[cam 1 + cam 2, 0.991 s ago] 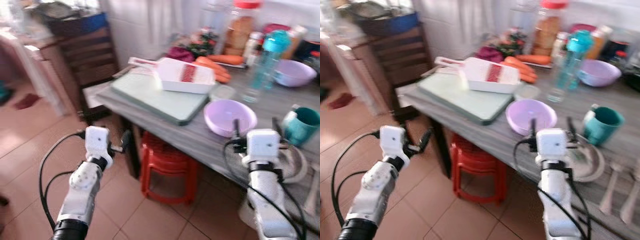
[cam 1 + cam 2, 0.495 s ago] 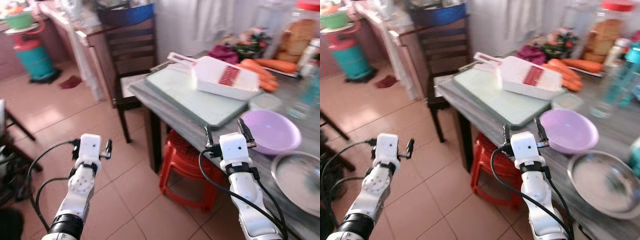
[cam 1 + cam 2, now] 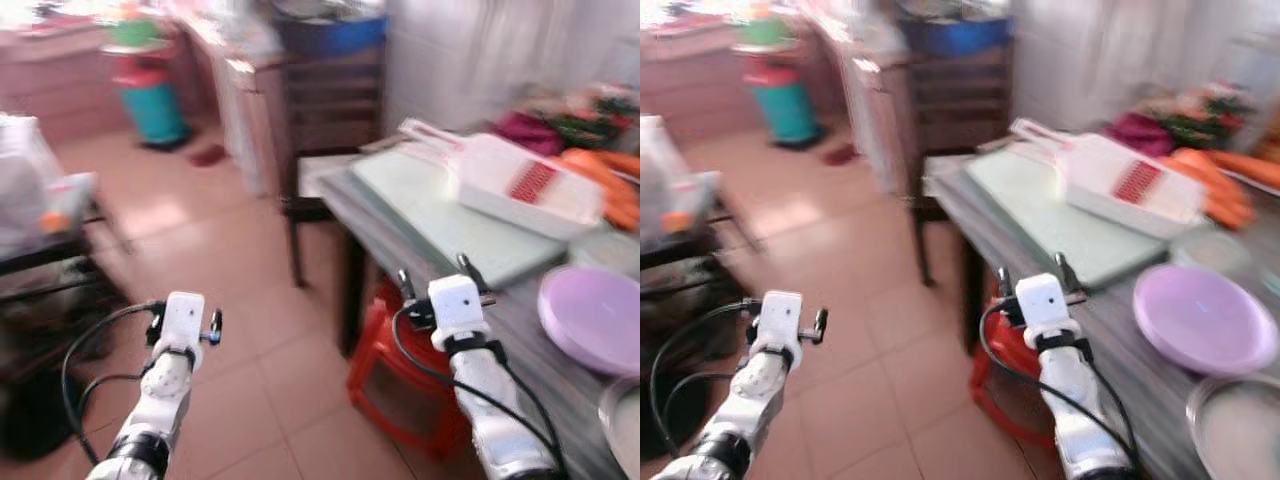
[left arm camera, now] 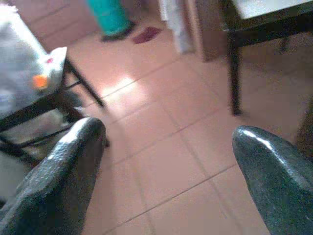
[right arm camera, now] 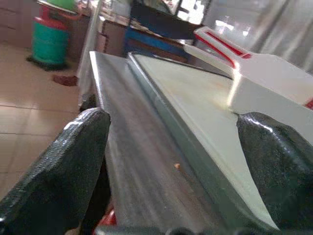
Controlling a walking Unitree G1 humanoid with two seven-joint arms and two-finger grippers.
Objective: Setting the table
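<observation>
While the head views blur, both empty: left gripper over floor tiles, right gripper at table edge, lilac bowl just beyond. Wrist views: fingers spread wide. Likely between fetches; next, turn away from the table.

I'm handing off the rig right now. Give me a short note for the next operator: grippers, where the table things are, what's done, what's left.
Left gripper: open, empty, held over the tiled floor, away from the table.
Right gripper: open, empty, at the near edge of the grey table.
On the table: pale green cutting board with the white slicer on it, carrots behind, lilac bowl, and a metal plate nearest the robot.
Done: nothing is in hand, and a plate, fork, spoon, bowl and mug are set out.
Left: judging by this, little or none of the setting. The head views are blurred, so recheck positions before reaching.
</observation>
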